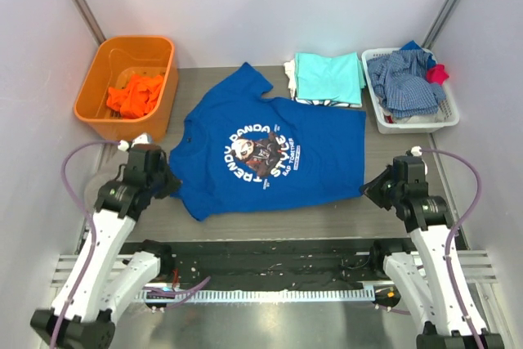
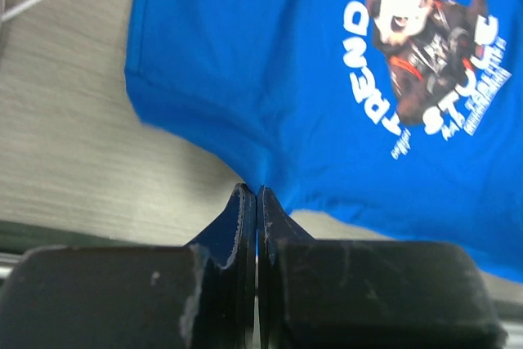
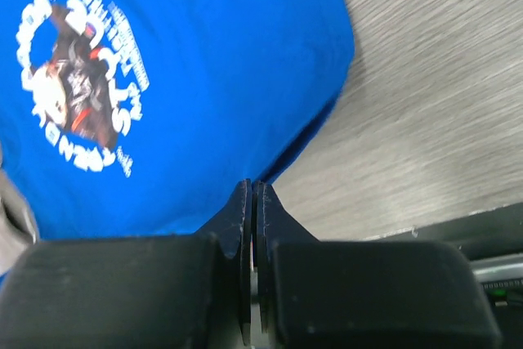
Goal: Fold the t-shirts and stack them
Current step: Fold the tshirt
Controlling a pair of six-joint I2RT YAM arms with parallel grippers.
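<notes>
From above, the blue t-shirt (image 1: 327,149) lies spread print-up on the middle of the table (image 1: 388,161). The left claw (image 1: 169,181) sits at its left edge and the right claw (image 1: 368,188) at its near right corner. Behind it, a folded aqua t-shirt (image 1: 329,77) lies on a white t-shirt (image 1: 290,71). An orange t-shirt (image 1: 135,94) lies crumpled in the orange bin (image 1: 98,79) at far left. The white basket (image 1: 413,127) at far right holds a checked garment (image 1: 404,83) and a red cloth (image 1: 439,73).

In the left wrist view, the left claw (image 2: 257,194) is pinched narrow on the blue t-shirt (image 2: 245,63), whose hem creases at the tips above the table (image 2: 65,145).

In the right wrist view, the right claw (image 3: 252,188) is likewise pinched narrow on the edge of the blue t-shirt (image 3: 204,55), beside bare table (image 3: 425,120).
</notes>
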